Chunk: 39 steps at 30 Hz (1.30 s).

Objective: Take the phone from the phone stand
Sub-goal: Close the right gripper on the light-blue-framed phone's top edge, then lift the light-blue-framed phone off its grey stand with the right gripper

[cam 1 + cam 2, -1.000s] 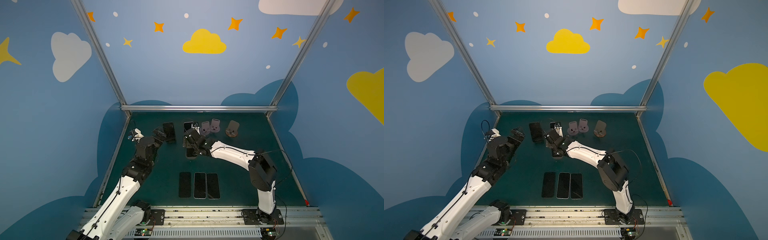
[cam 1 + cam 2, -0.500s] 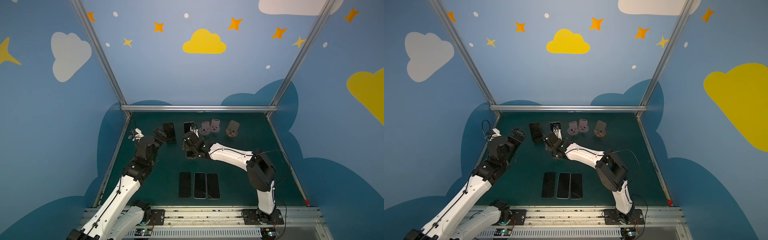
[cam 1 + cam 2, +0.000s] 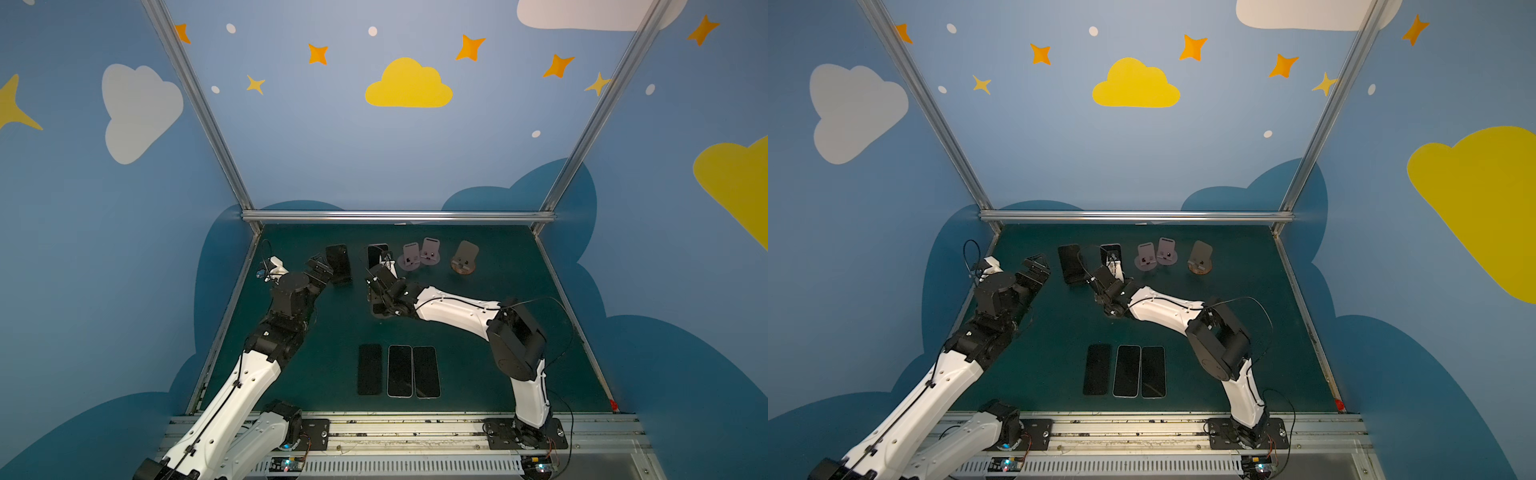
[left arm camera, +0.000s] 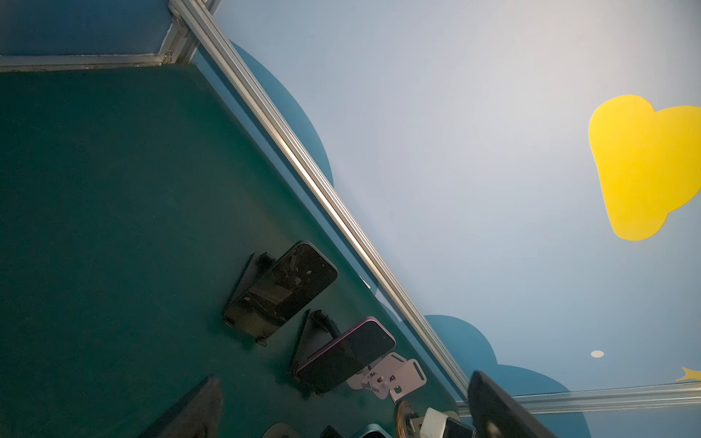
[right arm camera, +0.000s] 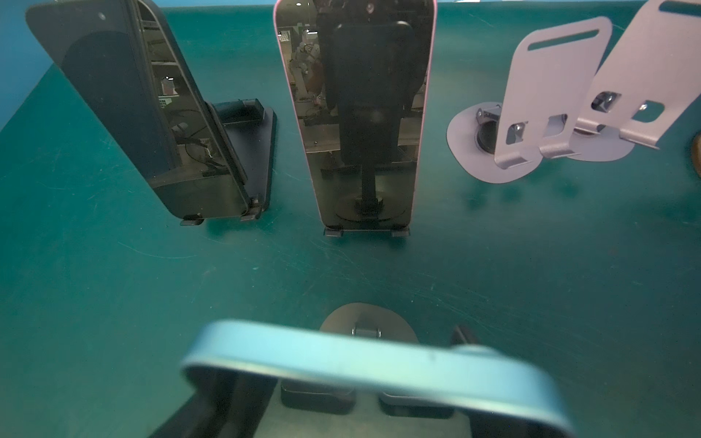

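on my green worktop [image 3: 478,332] three dark phones [image 3: 399,370] lie flat in a row near the front, two touching and the left one just apart. at the back, two empty lilac stands [image 3: 410,257] overlap at their bases, with a brown stand [image 3: 464,258] near them. behind the silver rail [image 3: 395,216] there's a yellow cloud [image 3: 408,84] on the blue wall.

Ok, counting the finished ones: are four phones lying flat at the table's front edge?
No, only three phones lie flat there, side by side in a top view.
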Each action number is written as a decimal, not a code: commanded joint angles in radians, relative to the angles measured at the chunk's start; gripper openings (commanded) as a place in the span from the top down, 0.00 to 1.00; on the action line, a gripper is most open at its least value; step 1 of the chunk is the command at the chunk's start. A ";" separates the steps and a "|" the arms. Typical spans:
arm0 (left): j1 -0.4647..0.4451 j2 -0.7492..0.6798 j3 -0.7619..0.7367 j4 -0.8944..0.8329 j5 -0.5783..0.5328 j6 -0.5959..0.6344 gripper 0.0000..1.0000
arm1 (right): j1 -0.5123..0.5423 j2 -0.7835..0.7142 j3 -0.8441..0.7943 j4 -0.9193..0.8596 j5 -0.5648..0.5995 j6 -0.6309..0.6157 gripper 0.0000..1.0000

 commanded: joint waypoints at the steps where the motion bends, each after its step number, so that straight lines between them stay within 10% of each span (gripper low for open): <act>1: 0.005 -0.006 -0.005 0.025 0.006 -0.001 0.00 | 0.016 -0.051 0.011 0.024 0.029 -0.033 0.28; 39: 0.000 0.043 -0.008 0.104 0.167 0.013 0.00 | 0.026 -0.224 -0.070 0.091 0.004 -0.132 0.32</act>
